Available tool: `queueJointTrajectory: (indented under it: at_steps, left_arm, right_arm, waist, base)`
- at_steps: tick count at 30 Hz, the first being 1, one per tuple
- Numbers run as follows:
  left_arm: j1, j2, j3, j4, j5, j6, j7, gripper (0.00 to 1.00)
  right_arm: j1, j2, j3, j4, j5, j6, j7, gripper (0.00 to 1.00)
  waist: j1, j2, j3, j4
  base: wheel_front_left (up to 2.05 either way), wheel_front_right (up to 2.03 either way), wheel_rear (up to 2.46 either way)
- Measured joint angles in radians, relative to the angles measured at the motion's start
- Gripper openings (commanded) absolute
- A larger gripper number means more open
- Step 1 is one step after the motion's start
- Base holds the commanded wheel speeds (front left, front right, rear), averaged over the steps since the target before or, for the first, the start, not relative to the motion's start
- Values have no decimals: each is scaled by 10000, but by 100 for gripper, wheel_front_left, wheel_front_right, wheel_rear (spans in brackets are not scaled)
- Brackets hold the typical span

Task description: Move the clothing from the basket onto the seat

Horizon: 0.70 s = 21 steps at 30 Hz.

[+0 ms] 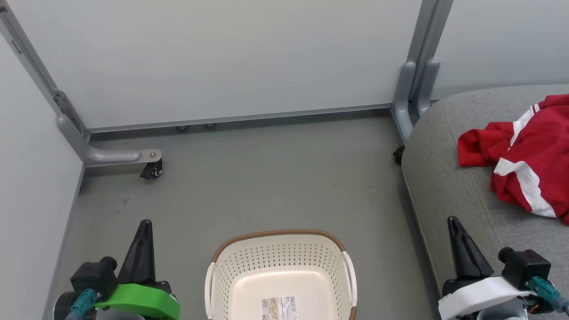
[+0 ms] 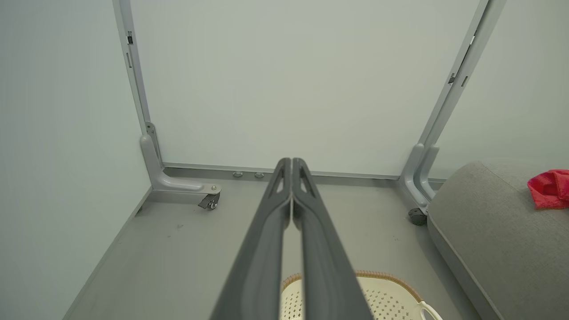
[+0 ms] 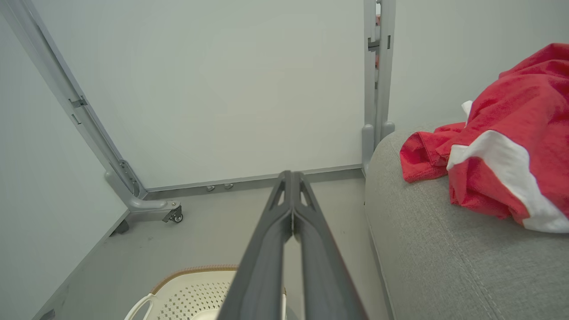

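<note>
The red clothing (image 1: 529,160) with white stripes lies bunched on the light-grey seat (image 1: 449,186) at the right; it also shows as clothing (image 3: 498,142) on the seat (image 3: 444,249) and as a small red patch of clothing (image 2: 549,189) on the seat (image 2: 489,240). The cream basket (image 1: 280,253) with a brown rim stands on the floor at bottom centre, holding nothing but a barcode sticker (image 1: 278,307). My left gripper (image 1: 144,223) is shut with nothing in it, left of the basket. My right gripper (image 1: 452,221) is shut with nothing in it, over the seat's front edge.
Pale partition panels (image 1: 222,58) on grey metal feet with castors (image 1: 153,169) wall in the grey floor (image 1: 266,178) behind and to the left. The seat takes up the right side.
</note>
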Motion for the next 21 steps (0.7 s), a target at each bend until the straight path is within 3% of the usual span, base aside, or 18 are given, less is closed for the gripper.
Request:
queueJointTrajectory:
  at_steps: [21]
  left_arm:
    - [-59, -173, 566, -65, -3643, -21, 961, 0]
  right_arm:
    - [-312, -33, -230, 353, 3831, -2, 949, 0]
  waist:
    - [0, 0, 44, -157]
  base:
    - [0, 0, 0]
